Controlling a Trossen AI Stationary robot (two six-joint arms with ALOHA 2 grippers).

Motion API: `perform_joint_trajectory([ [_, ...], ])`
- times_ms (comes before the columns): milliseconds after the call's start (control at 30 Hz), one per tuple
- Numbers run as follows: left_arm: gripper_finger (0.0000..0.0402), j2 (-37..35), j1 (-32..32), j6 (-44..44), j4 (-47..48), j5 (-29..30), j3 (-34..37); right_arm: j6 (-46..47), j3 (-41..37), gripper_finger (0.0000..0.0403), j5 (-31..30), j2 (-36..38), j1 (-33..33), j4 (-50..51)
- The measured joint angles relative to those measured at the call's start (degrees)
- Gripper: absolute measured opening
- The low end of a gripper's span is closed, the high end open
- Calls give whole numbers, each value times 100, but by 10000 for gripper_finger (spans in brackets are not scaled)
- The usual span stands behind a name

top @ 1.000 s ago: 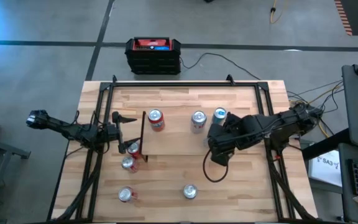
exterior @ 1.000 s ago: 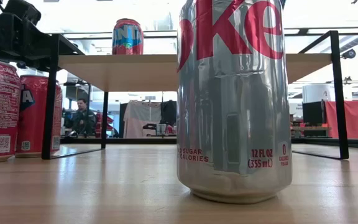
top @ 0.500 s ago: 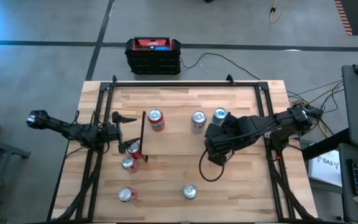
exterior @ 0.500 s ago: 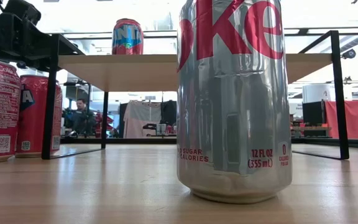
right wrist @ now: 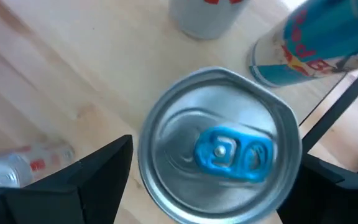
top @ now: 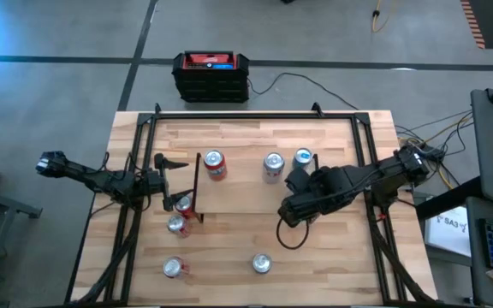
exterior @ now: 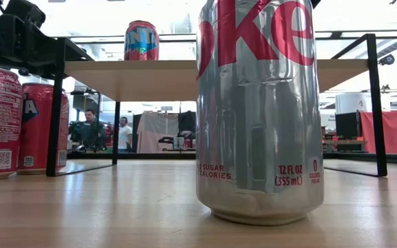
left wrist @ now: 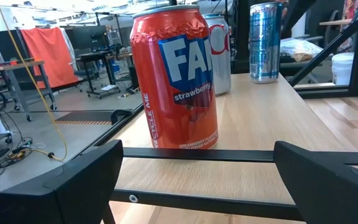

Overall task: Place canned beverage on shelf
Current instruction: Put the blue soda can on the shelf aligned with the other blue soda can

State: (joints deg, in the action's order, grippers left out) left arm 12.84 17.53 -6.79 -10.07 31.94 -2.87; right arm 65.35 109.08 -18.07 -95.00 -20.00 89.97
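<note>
Right pincer (right wrist: 216, 180) spread around a blue-tabbed can (right wrist: 219, 152) standing on the shelf (top: 238, 201), fingers apart from it. Left pincer (left wrist: 197, 180) released, facing a Fanta can (left wrist: 176, 78) on the shelf's end.

Black-and-red box (top: 211, 76) on floor beyond table; two people (exterior: 90, 130), perhaps standing, in background.

Wooden table (top: 229, 248) with black rails carries the shelf (top: 246, 184), a light-wood board on thin black legs. On the shelf: red can (top: 215, 162), silver can (top: 273, 164), blue can (top: 303, 157), in a row along the far edge. On the tabletop: two red cans (top: 179, 214) by the shelf's left legs, another red can (top: 174, 268) near the front, silver can (top: 262, 263) front centre.
</note>
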Motion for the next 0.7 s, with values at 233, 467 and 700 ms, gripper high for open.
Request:
perform_joint_trajectory([
  [233, 400, 0, 0, 1, 0, 0, 0, 856, -85, 315, -770, -148, -308, 7],
  [467, 400, 0, 1, -1, 0, 0, 0, 1631, -542, 315, -1051, -255, -547, 3],
  [700, 400, 0, 1, 1, 0, 0, 0, 2496, -1020, 315, -1612, -273, -832, 2],
])
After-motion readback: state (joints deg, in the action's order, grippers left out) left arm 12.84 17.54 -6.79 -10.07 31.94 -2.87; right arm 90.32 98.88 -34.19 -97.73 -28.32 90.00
